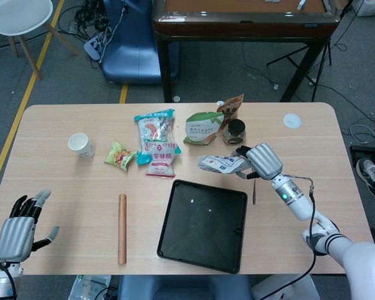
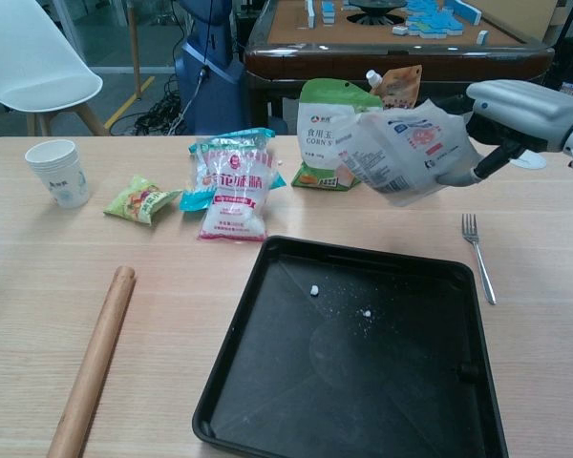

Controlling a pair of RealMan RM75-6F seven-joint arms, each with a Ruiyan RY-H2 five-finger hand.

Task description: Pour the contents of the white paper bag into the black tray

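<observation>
My right hand point(image 1: 262, 160) point(image 2: 520, 113) holds the white paper bag point(image 1: 220, 164) point(image 2: 401, 146) in the air just beyond the far edge of the black tray point(image 1: 194, 244) point(image 2: 267, 382). The bag lies roughly level, its mouth pointing left. A few small white bits point(image 2: 314, 290) lie on the tray floor. Low at the front left corner of the table, my left hand point(image 1: 17, 229) hangs with fingers spread and nothing in it; the chest view does not show it.
A wooden rolling pin point(image 1: 122, 228) point(image 2: 91, 365) lies left of the tray, a fork point(image 2: 478, 253) to its right. Snack packets point(image 1: 156, 140), a corn starch bag point(image 1: 202, 128), a jar point(image 1: 235, 132) and a paper cup point(image 1: 80, 145) stand further back. A white lid point(image 1: 292, 120) sits far right.
</observation>
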